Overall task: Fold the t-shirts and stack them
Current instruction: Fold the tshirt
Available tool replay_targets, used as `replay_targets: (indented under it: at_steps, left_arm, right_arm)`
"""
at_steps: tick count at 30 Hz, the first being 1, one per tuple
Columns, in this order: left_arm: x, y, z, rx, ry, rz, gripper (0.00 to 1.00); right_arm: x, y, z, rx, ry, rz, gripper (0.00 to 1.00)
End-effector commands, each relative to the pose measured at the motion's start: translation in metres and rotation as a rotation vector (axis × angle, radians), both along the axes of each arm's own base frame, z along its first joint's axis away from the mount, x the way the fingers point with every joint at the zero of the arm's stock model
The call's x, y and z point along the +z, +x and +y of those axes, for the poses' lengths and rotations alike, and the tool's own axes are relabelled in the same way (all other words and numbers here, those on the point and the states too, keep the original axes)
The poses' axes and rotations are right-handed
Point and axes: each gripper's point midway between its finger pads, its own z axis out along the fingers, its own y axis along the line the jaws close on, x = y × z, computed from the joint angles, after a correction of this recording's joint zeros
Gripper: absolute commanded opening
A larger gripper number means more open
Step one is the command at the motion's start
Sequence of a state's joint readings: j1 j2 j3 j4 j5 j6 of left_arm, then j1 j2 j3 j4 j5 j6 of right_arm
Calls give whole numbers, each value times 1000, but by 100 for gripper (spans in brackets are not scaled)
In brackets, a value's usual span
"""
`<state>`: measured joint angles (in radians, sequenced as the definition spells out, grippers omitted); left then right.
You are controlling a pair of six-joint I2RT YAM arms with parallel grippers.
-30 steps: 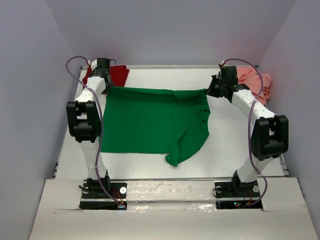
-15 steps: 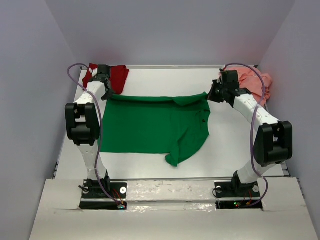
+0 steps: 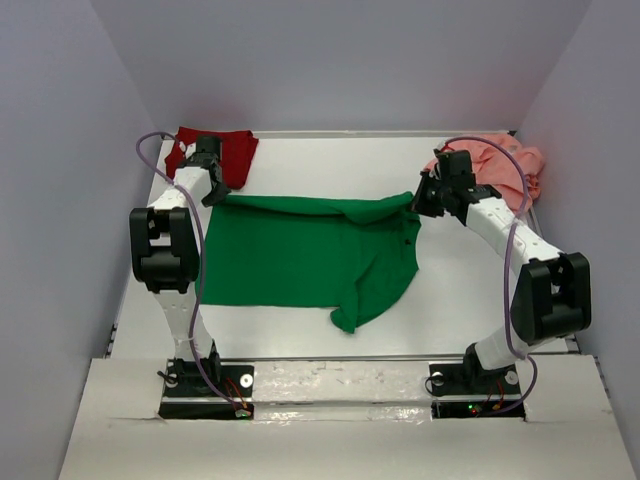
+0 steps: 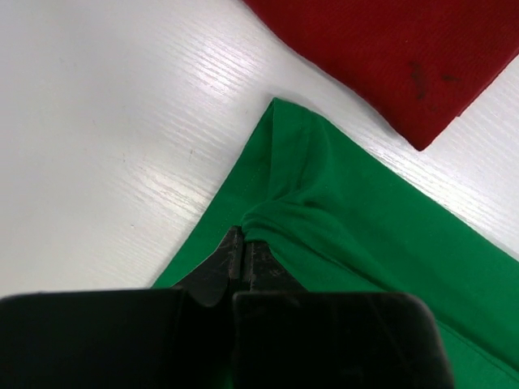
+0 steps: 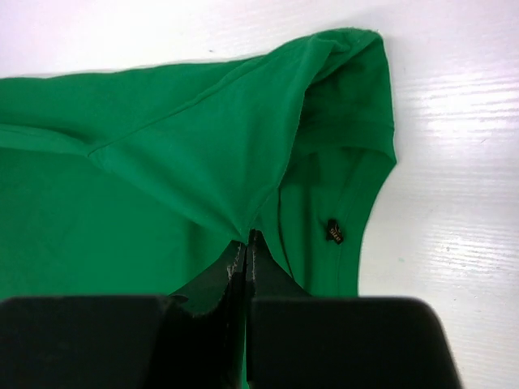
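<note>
Green t-shirt (image 3: 290,255) pulled nearer, left hand (image 4: 242,253), right hand (image 5: 246,243) clamped on it; red t-shirt (image 3: 235,152), pink t-shirt (image 3: 505,160) behind

White table (image 3: 460,290), pale grey walls (image 3: 340,60)

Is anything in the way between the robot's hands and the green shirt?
No. The left gripper and right gripper are each shut on the green t-shirt at its far edge. The red t-shirt and pink t-shirt lie aside at the back corners.

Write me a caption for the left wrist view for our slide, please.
Left gripper shut on a corner of the green shirt, the red shirt lying apart beyond it on the white table.
</note>
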<state>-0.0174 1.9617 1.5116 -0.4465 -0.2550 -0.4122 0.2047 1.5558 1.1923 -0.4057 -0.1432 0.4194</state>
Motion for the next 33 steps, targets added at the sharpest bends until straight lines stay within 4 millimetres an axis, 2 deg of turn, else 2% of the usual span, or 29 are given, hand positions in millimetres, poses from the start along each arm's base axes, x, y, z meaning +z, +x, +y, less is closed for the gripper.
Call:
replay_targets:
  at_steps: [1,16,31,33]
  left_arm:
    - [27,-6,8,1,30,-43,0]
    - [22,-22,11,1,47,-16,0]
    - [-15,-50,10,-16,49,92,0]
    - [-22,-54,11,-15,52,118,3]
  right_arm:
    - [11,-10,5,11,23,-17,0]
    - [5,-26,6,19,20,12,0]
    - [-18,-43,12,39,27,81,0]
    - [-22,-48,14,46,22,91,0]
